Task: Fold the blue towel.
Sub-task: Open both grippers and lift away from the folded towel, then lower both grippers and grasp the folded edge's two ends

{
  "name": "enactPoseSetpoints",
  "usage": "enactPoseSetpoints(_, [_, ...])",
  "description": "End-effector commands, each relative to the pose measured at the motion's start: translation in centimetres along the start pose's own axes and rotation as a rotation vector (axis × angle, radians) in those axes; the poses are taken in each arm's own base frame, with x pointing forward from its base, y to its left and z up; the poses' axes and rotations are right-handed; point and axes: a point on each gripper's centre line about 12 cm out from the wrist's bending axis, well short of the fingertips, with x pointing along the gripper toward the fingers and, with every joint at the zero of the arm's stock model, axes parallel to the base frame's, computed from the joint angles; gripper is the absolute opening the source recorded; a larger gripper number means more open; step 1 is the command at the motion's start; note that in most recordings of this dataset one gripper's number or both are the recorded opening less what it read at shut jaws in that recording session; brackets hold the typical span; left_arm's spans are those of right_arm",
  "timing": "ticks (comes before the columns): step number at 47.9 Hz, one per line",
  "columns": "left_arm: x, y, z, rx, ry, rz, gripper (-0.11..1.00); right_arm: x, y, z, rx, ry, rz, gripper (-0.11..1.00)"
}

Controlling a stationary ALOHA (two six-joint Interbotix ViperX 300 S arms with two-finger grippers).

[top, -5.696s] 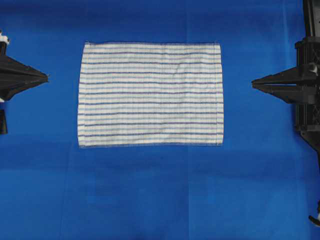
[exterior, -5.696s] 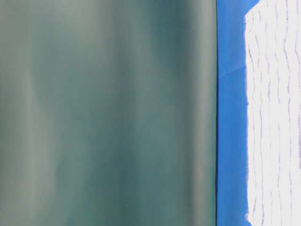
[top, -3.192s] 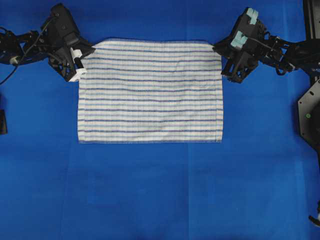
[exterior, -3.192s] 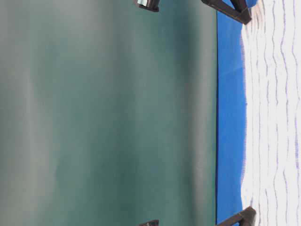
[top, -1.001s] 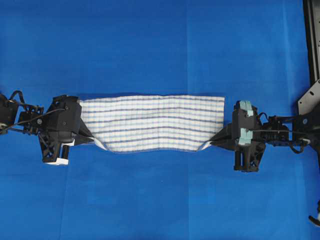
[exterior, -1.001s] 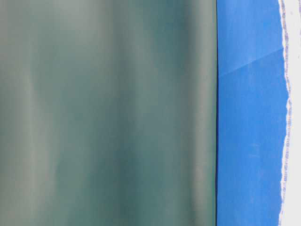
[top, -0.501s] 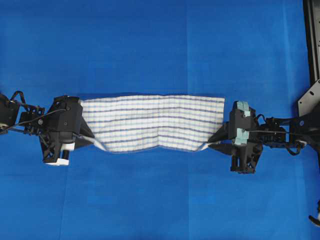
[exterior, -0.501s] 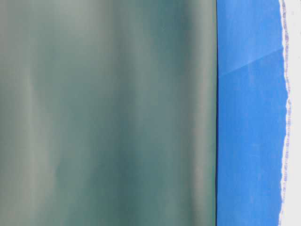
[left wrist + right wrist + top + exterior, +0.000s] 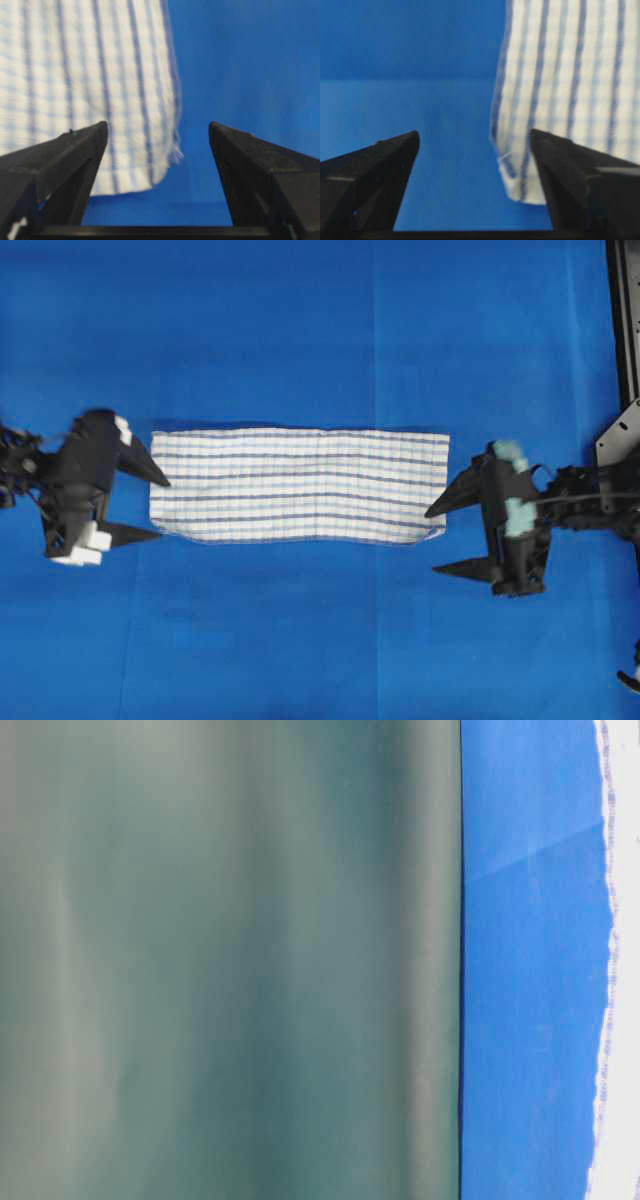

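Two hands, both let go in the last second. My left hand (image 9: 150,505) was pinched on the near-left corner of the blue-striped white towel (image 9: 300,485) a moment ago; now its jaws are spread wide with nothing between them, and it sits just off the towel's left edge. The left wrist view shows the corner lying on the blue, clear of both fingers.

The towel itself has dropped flat. A second ago the near edge was still lifted and sagging between the grips; now it's a long narrow band lying across the middle of the tabletop (image 9: 300,640), folded in half with the edges roughly lined up. So I'd call the first fold done, and a second fold across the long way looks like the next thing if we want it smaller.

My right hand (image 9: 435,540) did the same: jaws wide apart, holding nothing, backed off just past the right edge.

Surface is a plain blue covering with a few faint creases. The table-level view mostly shows a blurry grey-green backdrop (image 9: 230,960) beyond the edge.
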Motion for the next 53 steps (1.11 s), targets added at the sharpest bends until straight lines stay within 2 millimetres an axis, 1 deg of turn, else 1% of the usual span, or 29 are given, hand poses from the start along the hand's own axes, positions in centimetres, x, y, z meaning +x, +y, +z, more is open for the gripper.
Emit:
enactPoseSetpoints(1, [-1.1,1.0,0.9,-0.006,-0.051,0.026,0.77,-1.4,-0.7,1.6,-0.004,-0.062,-0.003,0.82])
enactPoseSetpoints(6, [-1.5,3.0,0.7,-0.018,-0.057,0.089,0.77,-2.7,-3.4,2.4,0.020,-0.089,-0.073,0.82])
enactPoseSetpoints(14, [-1.3,6.3,0.6,-0.012,-0.040,0.186,0.77,-3.5,-8.0,2.6,0.065,-0.056,-0.205,0.82])
enactPoseSetpoints(18, [-0.8,7.5,0.2,-0.005,-0.013,0.218,0.77,-3.4,-9.4,2.4,0.071,-0.024,-0.245,0.82])
enactPoseSetpoints(23, [0.1,8.4,-0.7,0.002,0.030,0.236,0.77,-2.6,-10.6,1.8,0.083,0.018,-0.282,0.82])
enactPoseSetpoints(37, [2.0,8.7,-1.5,0.002,0.048,0.234,0.77,-0.1,-12.3,0.6,0.086,0.076,-0.341,0.81])
enactPoseSetpoints(45, [2.2,8.6,-1.6,0.009,0.058,0.227,0.72,0.4,-12.3,0.5,0.088,0.090,-0.341,0.81])
enactPoseSetpoints(49, [2.2,8.5,-1.5,0.014,0.055,0.224,0.67,0.6,-12.0,0.6,0.076,0.089,-0.332,0.79])
enactPoseSetpoints(53, [2.2,8.4,-1.6,0.015,0.060,0.223,0.55,0.7,-11.6,0.6,0.067,0.089,-0.324,0.72])
